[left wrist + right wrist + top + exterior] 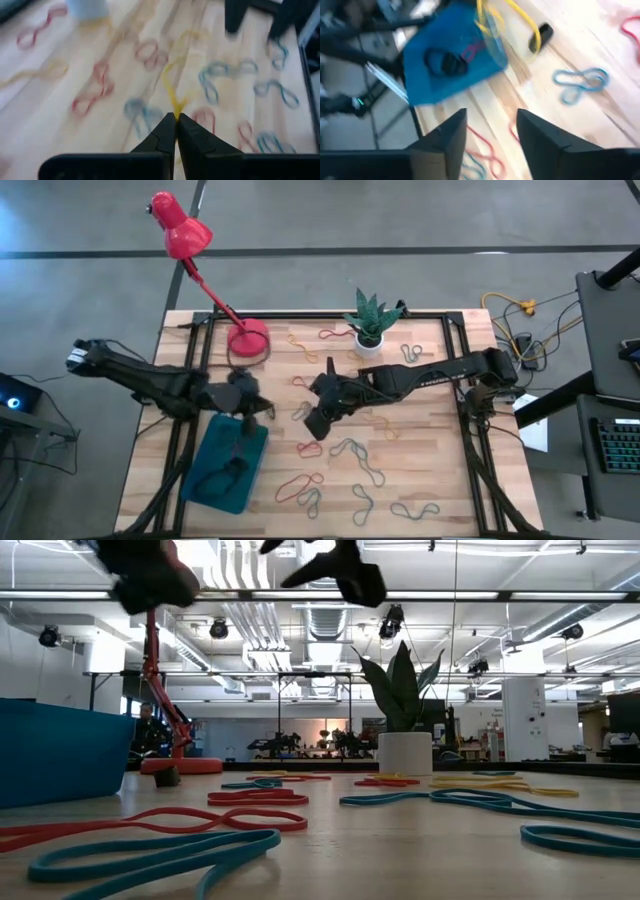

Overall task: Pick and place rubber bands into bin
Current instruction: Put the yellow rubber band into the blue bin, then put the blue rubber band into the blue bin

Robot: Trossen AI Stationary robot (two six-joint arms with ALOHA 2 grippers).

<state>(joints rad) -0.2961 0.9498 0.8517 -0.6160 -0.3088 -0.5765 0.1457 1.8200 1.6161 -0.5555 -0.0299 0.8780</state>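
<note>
Lamp (pixel 185 235), plant pot (pixel 369 343), rubber bands (pixel 345 448) scattered

colored rubber bands (pixel 345 448) scattered beside teal bin (pixel 226 461).

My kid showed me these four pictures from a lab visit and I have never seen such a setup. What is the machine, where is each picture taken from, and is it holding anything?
It is a robot with two dark arms at a wooden table. One picture looks straight down, one looks level across the tabletop, and two come from cameras on the wrists. Coloured rubber bands lie scattered on the wood, beside a red lamp, a potted plant and a teal bin. The left claw is shut on a yellow band, lifted near the bin. The right claw is open and empty over the table's middle. A few bands already lie in the bin.
</note>
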